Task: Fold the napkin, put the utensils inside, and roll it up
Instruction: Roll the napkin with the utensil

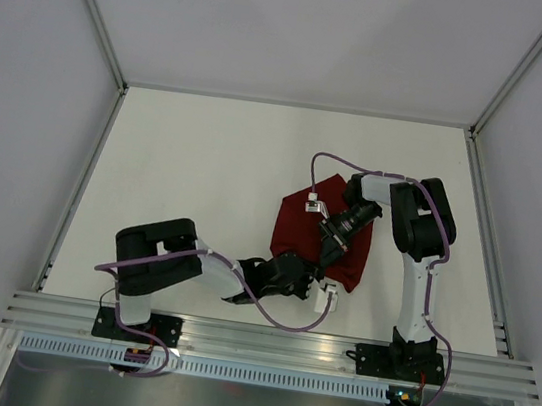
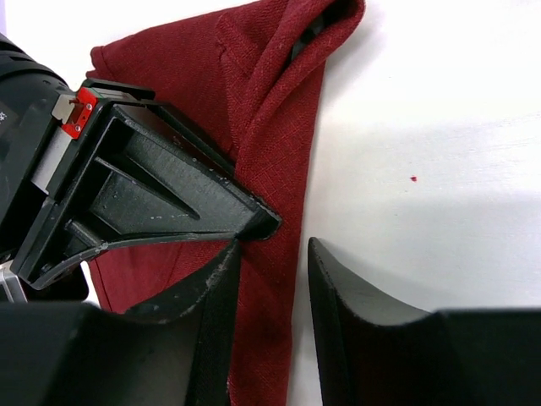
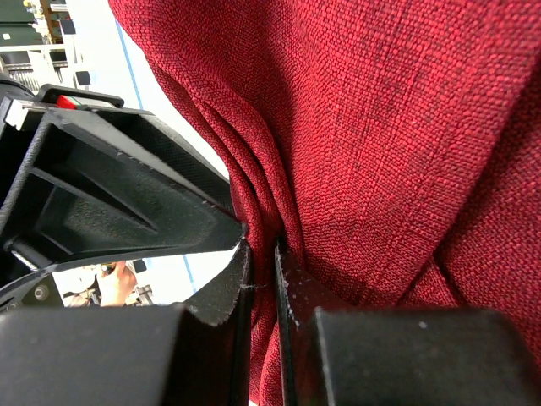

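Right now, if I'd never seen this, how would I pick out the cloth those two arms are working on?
Look at the white table, just right of its centre in the overhead view. The napkin lies there bunched up, with the right gripper pinching one of its folds. It is the only dark red, soft thing on the table.

White table (image 1: 204, 174) — pale grey walls (image 1: 26, 78)

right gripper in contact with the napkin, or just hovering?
Touching. The right wrist view shows the right gripper closed on a fold of the napkin, with the cloth pinched in the narrow slit between its two fingers.
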`<state>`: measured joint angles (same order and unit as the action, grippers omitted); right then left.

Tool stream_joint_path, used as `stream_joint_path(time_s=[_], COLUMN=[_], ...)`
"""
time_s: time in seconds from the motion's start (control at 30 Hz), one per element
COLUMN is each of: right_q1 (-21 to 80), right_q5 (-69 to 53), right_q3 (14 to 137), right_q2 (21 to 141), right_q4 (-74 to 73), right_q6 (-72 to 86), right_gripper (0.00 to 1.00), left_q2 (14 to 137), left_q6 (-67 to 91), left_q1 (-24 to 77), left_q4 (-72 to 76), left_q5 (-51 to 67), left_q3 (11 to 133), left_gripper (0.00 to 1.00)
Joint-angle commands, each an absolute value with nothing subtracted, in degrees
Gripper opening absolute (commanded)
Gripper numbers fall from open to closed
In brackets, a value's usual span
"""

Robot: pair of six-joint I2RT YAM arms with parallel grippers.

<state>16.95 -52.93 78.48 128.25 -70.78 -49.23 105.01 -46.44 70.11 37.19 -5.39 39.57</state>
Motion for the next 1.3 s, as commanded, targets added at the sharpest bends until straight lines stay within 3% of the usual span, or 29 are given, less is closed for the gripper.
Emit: stream_joint_path(time_s=[0.0, 0.13, 0.43, 0.73, 0.83, 0.93, 1.03, 1.17, 1.27], right_q1=[16.3, 16.3, 16.2, 16.2, 16.2, 16.2, 16.1, 15.5, 14.5], right_q5=[-42.4, -42.5, -42.7, -42.9, -43.2, -43.2, -43.6, -43.9, -43.3], right_q3=[78.2, 78.3, 79.0, 80.2, 80.5, 80.6, 80.6, 80.8, 80.6], right_q2=[131.1, 131.2, 131.8, 132.0, 131.7, 130.3, 127.8, 122.4, 118.2], right_q4=[-62.2, -62.4, -63.0, -63.8, -63.9, -63.0, -62.7, -61.0, -58.4], right_q6=[-52.3, -52.3, -52.6, -52.6, -52.6, -51.7, -50.7, -47.8, -44.1], right_gripper=[0.01, 0.01, 0.00, 0.00, 0.00, 0.06, 0.20, 0.46, 0.55], left_q2=[106.2, 106.2, 107.8, 110.7, 111.8, 112.5, 113.0, 112.6, 112.5], left_q6=[-46.2, -44.7, -43.4, -40.5, -38.9, -37.4, -35.3, -33.1, -31.0], left_q1=[69.2, 68.1, 67.4, 66.6, 66.5, 66.4, 65.9, 65.1, 64.6], left_q4=[34.5, 30.9, 19.5, 5.8, 0.7, -3.6, -6.3, -8.7, -9.8], left_q5=[-2.5, -0.7, 5.2, 9.8, 10.7, 13.4, 15.4, 19.0, 21.1], left_q3=[41.7, 42.7, 46.0, 53.4, 56.8, 59.3, 61.6, 62.2, 62.7], left_gripper=[0.41, 0.32, 0.33, 0.08, 0.05, 0.02, 0.02, 0.02, 0.02])
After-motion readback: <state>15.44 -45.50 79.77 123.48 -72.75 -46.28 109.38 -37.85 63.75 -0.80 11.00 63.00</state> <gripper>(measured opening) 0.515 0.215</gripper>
